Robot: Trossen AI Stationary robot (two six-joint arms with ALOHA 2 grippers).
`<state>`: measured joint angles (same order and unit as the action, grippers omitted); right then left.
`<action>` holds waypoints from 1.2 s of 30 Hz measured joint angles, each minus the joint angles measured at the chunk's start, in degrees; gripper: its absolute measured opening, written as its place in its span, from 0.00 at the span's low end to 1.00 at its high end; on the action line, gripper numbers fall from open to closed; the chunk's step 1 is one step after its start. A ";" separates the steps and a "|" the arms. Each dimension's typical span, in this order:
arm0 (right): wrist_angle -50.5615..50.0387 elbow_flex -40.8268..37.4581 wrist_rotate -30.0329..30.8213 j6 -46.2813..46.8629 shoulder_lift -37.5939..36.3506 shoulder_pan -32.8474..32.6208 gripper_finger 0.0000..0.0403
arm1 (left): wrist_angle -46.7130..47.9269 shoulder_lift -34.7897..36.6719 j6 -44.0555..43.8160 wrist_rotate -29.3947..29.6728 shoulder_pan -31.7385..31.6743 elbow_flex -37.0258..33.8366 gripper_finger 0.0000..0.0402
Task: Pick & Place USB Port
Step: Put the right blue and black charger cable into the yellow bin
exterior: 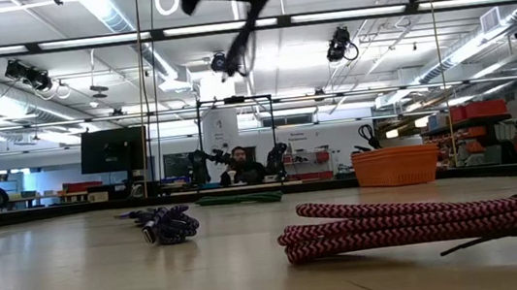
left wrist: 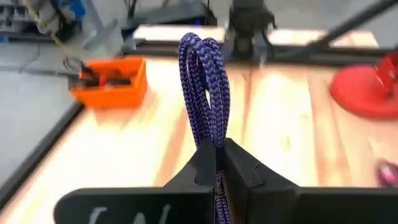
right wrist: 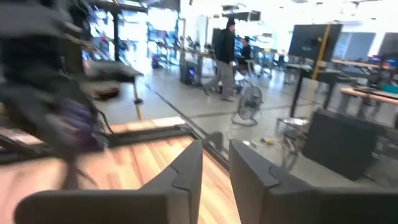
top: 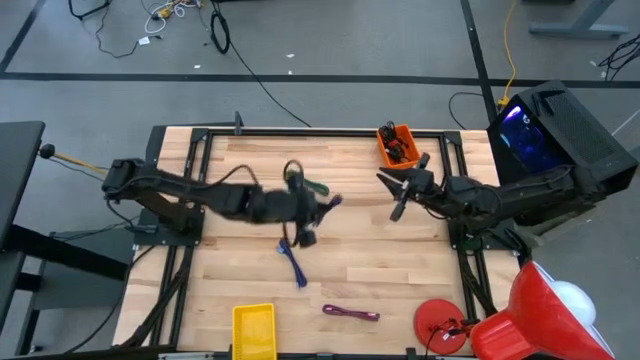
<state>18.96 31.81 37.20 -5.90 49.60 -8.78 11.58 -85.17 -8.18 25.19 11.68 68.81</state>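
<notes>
Nearest in the low view, a red-black cable (exterior: 433, 223) lies coiled on the table (top: 400, 270); further back lie a purple bundle (exterior: 165, 224) and a green cable (exterior: 238, 199), with the orange bin (exterior: 396, 165) beyond them.

Mid-table, the left gripper (left wrist: 216, 163) is clamped tight on a blue-purple cable (left wrist: 205, 87), pinching a loop that stands up between its fingers. From above, that cable (top: 293, 262) sticks out to the right past the fingertips, lifted well clear of the wood.

Further off, the right gripper (top: 402, 195) hangs just below the orange bin with nothing between its fingers; they stand a little apart in its wrist view, with floor showing through the gap.

The step in hand looks like the carry: the pick is made, the place is not. If the orange bin is the target, the next move calls for carrying the cable to the bin, with the right arm staying clear. The yellow bin (top: 253, 330) at the near edge is another possible target; I cannot tell which.
</notes>
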 joint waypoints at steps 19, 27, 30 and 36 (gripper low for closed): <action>-6.79 -0.02 2.90 2.42 -1.98 0.61 0.21 | 28.51 0.82 -60.42 17.15 35.56 -0.03 0.03; -7.31 -0.02 2.90 3.50 -1.98 2.08 0.21 | 28.03 0.80 -77.61 21.40 44.22 -0.02 0.03; -7.76 -0.02 2.88 3.53 -1.96 2.57 0.21 | 26.93 -0.95 -82.15 21.48 45.89 0.02 0.03; -7.93 -0.02 2.88 4.18 -1.96 3.80 0.21 | 15.97 -8.69 -85.76 22.81 48.08 0.00 0.03</action>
<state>11.03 31.79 40.07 -1.72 47.63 -4.97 27.54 -93.87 -93.93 48.01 59.76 68.82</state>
